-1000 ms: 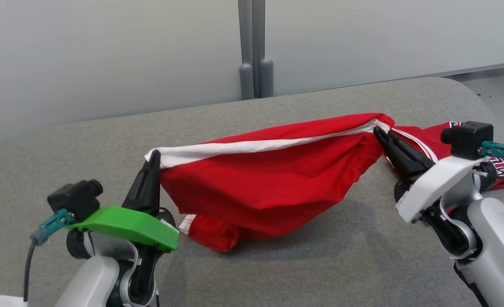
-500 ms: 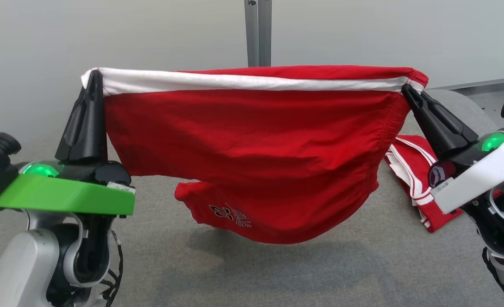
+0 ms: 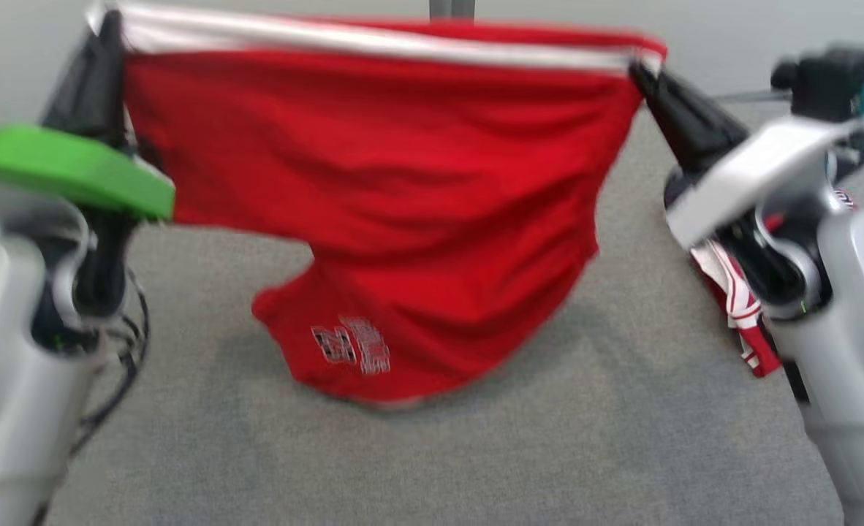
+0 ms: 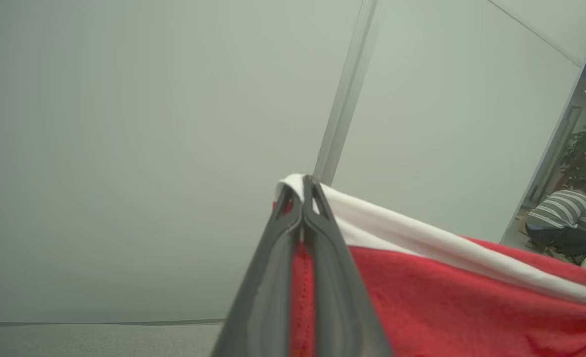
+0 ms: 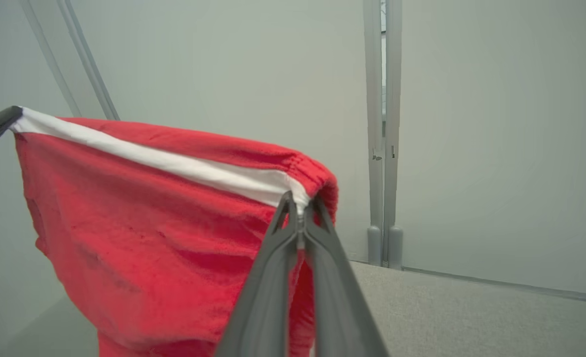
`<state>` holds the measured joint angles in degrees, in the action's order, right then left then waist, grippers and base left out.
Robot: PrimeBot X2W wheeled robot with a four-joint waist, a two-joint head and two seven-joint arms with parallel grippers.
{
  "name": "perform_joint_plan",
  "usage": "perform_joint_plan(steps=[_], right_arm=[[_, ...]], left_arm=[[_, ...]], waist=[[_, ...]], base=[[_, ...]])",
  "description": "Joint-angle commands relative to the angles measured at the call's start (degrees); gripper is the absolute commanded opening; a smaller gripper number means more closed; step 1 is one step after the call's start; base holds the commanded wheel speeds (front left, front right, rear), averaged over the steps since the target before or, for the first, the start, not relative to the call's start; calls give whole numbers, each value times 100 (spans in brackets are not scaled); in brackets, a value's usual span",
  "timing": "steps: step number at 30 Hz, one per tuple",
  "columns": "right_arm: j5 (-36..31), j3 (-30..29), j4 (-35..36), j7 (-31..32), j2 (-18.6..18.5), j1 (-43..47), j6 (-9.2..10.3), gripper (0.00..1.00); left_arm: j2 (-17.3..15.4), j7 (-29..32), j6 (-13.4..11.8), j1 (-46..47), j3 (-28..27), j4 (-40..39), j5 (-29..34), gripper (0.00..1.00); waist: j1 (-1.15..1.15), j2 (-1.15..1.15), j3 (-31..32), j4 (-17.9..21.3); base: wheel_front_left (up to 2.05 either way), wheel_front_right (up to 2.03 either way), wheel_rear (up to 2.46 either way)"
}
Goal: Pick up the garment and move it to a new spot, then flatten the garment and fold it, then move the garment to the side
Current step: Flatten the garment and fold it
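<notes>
we have the red shorts (image 3: 373, 183) lifted off the grey counter (image 3: 476, 453), hanging by the white-striped side seam stretched between our two hands. our left hand (image 3: 109, 22) is pinched together on the leg-hem end of the white stripe, and our right hand (image 3: 640, 69) is pinched together on its waist end. both wrist views show the fingers closed flat on the cloth with the white band wrapped over the tips. the shorts hang in the air in front of us. the leg with the printed number (image 3: 351, 347) dangles lowest, and through the blur we cannot tell whether its hem is just above the counter or brushing it. we judge this to be the carry to a new spot, early in the task, with flattening and folding yet to come. to do it well we should hold both hands level and evenly spread, so the side seam is taut but not dragged out of either pinch, since both grips sit right at the corners. we should carry high enough for the hem to clear the counter. then we lower so the hem lands first and draw the held side edge away from it, laying the cloth out flat rather than bunched. another red garment (image 3: 739, 314) lies on the counter by our right arm, and we would set down well clear of it.
</notes>
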<state>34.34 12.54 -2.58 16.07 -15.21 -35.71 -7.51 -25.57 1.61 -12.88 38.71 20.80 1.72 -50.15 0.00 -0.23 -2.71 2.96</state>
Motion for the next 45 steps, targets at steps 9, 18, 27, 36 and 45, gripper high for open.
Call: perform_joint_plan(steps=[9,18,27,36,45], right_arm=[[-1369,100,-2782,-2044,508,-2799,9,0],[-1825,410,-4376,-3056,623,-3275,7,0],[-1118,1162,-3930,-3126,272,-1709,7,0],[-909,992,-2341,-3127,-2,-405,7,0],[-1176,660,-1361,-3127,55,819,7,0]], left_arm=[[229,-782,508,2725,137,2335,837,0],[835,-1593,1105,2783,171,3113,819,0],[1326,-1681,1531,534,-545,2360,988,0],[1721,-1682,1717,-1362,-1503,960,1591,0],[2108,-1681,1800,-2711,-1863,224,1820,0]], waist=[[0,23,-1032,-250],[0,23,-1598,-569],[0,23,-1921,-668],[0,23,-1667,-570],[0,23,-1171,-684]], base=[[0,0,0],[0,0,0],[0,0,0],[0,0,0],[0,0,0]])
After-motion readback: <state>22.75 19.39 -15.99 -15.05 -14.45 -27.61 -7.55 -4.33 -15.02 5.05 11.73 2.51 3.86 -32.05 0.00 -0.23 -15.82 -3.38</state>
